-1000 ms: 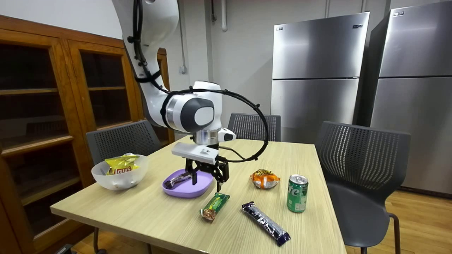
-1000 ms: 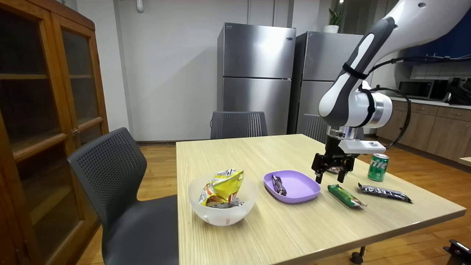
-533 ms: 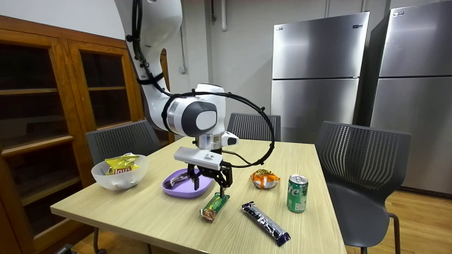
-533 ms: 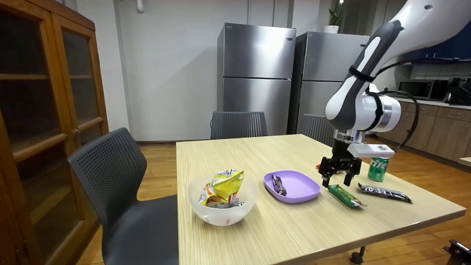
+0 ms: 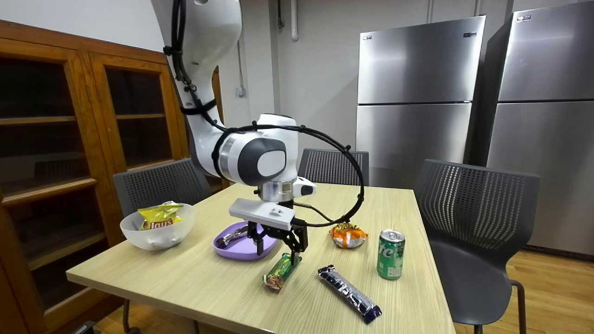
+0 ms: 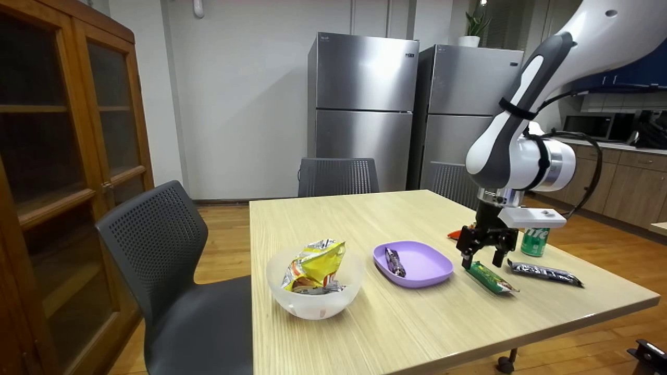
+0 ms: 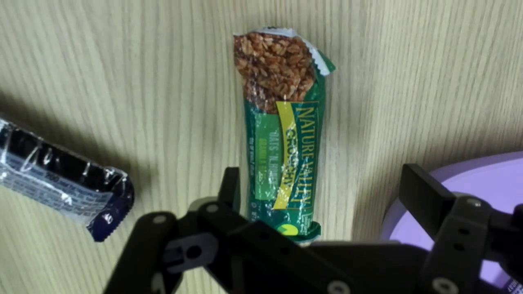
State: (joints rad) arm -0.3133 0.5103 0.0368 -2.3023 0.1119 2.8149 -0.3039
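My gripper [image 7: 321, 173] is open with nothing held, low above the table. Beneath it lies a green granola bar [image 7: 282, 159] with a brown oat-patterned end. In the wrist view the bar's lower part shows between the fingers, nearer the left one, and its lowest end is partly hidden. The right finger [image 7: 425, 196] overlaps the rim of a purple plate [image 7: 482, 175]. In both exterior views the gripper [image 5: 277, 255] is over the bar's end closest to the plate; I cannot tell whether it touches. A dark wrapped bar [image 6: 394, 262] rests in the plate.
A silver and dark bar [image 5: 349, 294] lies beside the green one. Behind stand a green can [image 5: 390, 255] and an orange packet [image 5: 348, 235]. A frosted bowl [image 6: 312, 304] holds a yellow chip bag [image 6: 318, 263]. Chairs [image 5: 478, 218] surround the table.
The gripper has come down a little and shifted slightly sideways, staying near the green bar's end closest to the plate. It has stayed open; the objects have not moved.
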